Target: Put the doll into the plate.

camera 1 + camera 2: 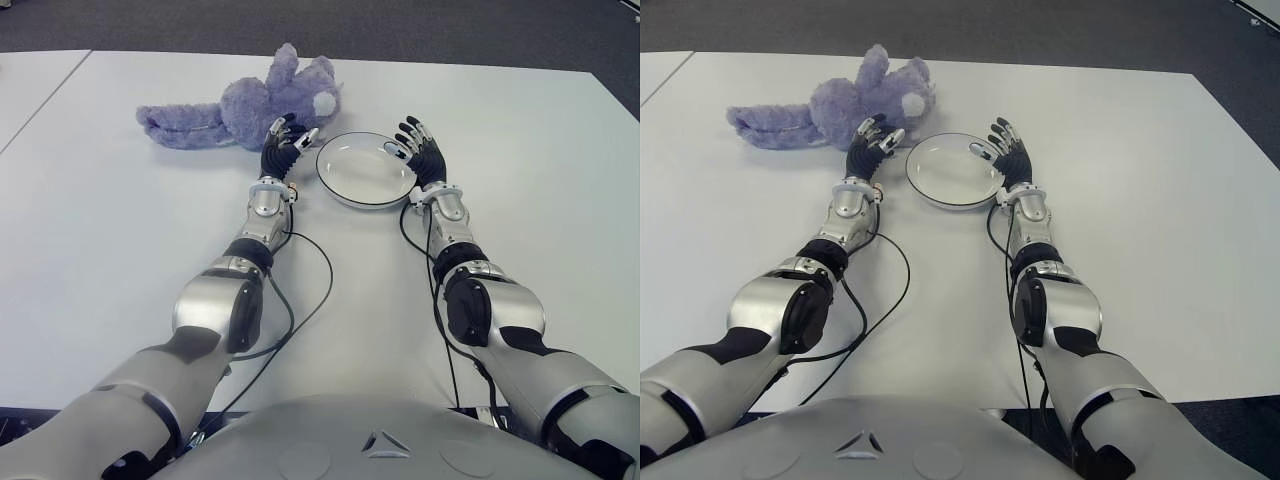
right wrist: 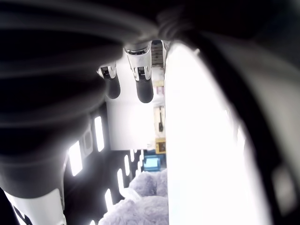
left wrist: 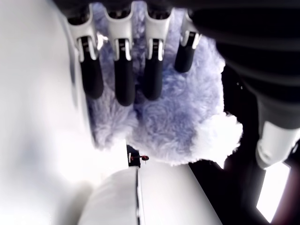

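Metallic left hand (image 1: 283, 140) fingers spread, empty, at fluffy purple doll (image 1: 250, 104); right hand (image 1: 420, 150) likewise loose beside round white plate (image 1: 345, 176).

We find no readable text, label, brand, number or sign in any view. The only mark is a small embossed triangle (image 1: 384, 443) on the robot's grey chest plate (image 1: 300, 440), which carries no letters. The small red and dark object (image 3: 136, 158) in the left wrist view is too blurred to read.
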{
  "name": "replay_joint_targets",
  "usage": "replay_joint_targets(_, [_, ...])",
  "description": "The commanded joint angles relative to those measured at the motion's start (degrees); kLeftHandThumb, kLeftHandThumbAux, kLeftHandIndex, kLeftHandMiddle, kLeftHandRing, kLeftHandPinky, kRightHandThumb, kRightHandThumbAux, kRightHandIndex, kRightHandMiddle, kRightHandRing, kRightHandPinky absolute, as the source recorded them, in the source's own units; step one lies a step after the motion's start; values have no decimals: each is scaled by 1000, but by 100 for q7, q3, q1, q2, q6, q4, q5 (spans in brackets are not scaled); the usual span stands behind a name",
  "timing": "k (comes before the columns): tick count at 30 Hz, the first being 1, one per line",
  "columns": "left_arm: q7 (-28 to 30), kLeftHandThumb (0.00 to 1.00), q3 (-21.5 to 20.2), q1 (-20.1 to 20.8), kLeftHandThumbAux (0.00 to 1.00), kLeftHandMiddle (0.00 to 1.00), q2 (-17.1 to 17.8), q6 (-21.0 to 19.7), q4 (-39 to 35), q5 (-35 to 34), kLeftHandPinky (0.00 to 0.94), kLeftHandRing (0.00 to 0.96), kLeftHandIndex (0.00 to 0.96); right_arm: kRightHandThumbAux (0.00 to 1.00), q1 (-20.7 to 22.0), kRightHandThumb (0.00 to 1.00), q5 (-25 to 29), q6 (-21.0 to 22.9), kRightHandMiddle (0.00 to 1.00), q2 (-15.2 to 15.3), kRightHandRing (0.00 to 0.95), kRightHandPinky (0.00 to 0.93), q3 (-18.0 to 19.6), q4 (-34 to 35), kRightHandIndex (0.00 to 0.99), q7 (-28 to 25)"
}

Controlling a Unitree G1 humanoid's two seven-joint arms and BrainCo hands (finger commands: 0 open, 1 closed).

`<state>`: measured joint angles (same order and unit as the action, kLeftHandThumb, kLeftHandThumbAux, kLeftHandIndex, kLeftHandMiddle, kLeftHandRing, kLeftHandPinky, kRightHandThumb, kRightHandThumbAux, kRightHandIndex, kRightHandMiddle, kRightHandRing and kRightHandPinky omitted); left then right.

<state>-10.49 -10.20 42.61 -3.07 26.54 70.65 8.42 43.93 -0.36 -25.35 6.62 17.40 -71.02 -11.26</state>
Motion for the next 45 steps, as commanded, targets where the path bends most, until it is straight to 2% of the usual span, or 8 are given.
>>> replay_joint_targets(1, [-125,0,9,-1261,558,283,-121,-456,741,27,328,311,155,761,-1234,0,19,749,103,-495,90,106,35,-740,79,-3])
replay_joint_targets(12, [-947,0,-179,-1558,593,256,-196,439,552,-181,315,291,136,764,-1232,0,10,757,109,-505,97,115,29,-739,85,23])
replay_joint_targets(18, [-2180,0,6,-1677,624,225,-397,1269,475,79,262,253,125,760,-1232,0,15,749,113,-506,100,112,38,-739,87,7])
replay_joint_targets(22, [-3571,0,491,-1693,648,221,-503,1423,440,671,241,242,127,756,-1222,0,-11,767,111,-506,99,111,16,-740,86,31])
replay_joint_targets(26, [-5986,0,1598,-1555,685,222,-576,1202,285,2018,249,239,128,749,-1211,0,-11,776,109,-513,99,109,18,-740,84,40])
replay_joint_targets(33, [-7830,43,2308,-1425,730,219,-166,1384,142,3032,250,233,125,749,-1191,0,-30,805,109,-520,97,106,3,-738,85,65])
replay_joint_targets(38, [-8201,86,1919,-1324,723,195,163,1511,-362,3641,235,212,105,756,-1175,0,-33,817,103,-529,92,104,5,-739,83,76])
replay_joint_targets(45, [-8201,122,652,-1054,700,192,226,2046,-1813,4721,209,194,118,768,-1148,0,-2,864,97,-545,87,103,41,-742,80,80])
